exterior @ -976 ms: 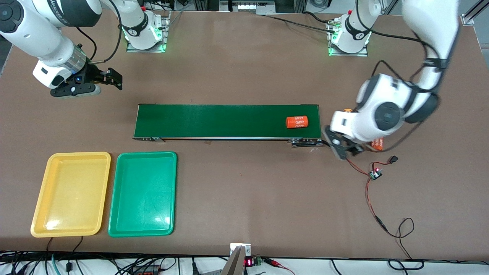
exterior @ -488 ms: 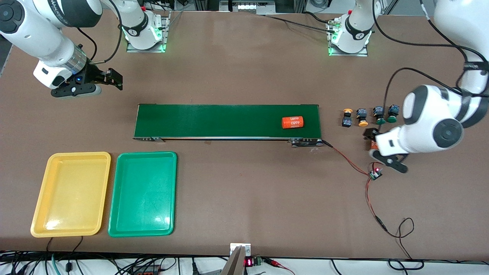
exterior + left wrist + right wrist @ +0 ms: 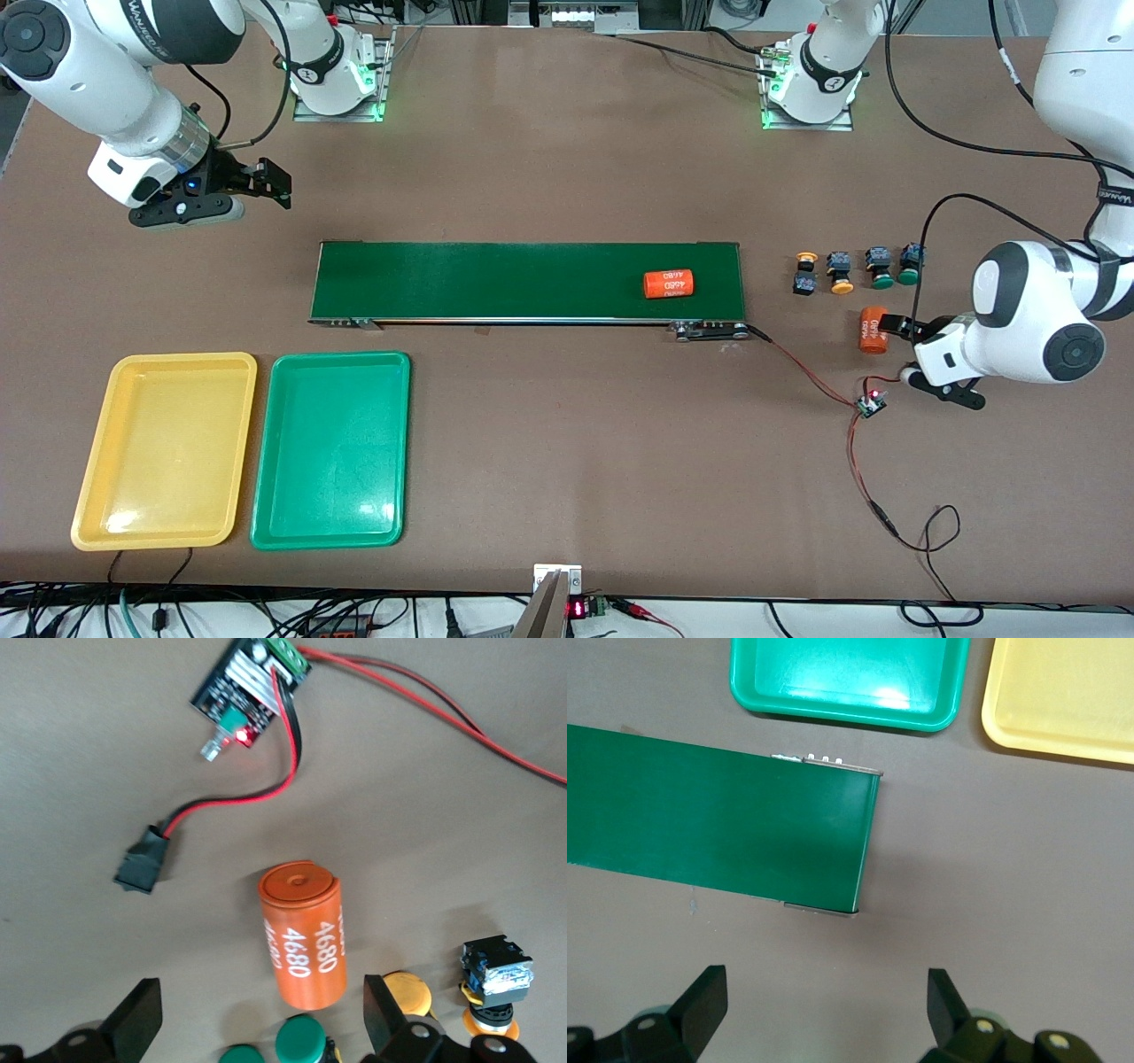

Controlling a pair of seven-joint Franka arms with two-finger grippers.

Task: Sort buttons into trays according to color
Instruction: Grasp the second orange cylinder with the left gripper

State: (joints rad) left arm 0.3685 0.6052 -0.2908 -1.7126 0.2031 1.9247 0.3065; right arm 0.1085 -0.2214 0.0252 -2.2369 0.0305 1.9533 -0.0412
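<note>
1. Front view: the buttons [image 3: 855, 269] are sitting in a row on the worktop off the belt's [image 3: 527, 281] end; the trays [image 3: 244, 450] are lying side by side, almost touching.
2. Left wrist view: the left end effector [image 3: 257, 1023], spread and empty, is hovering over a cylinder [image 3: 303, 935], risking a wrong pick.
3. Right wrist view: the right end effector [image 3: 824, 1014] is waiting, spread and empty.

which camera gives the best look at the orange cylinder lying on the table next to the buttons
The left wrist view: the orange cylinder printed 4680 fills the centre, its end face and lettering plain. The front view shows it small, nearer the camera than the buttons, beside the left gripper. The right wrist view does not show it.
</note>
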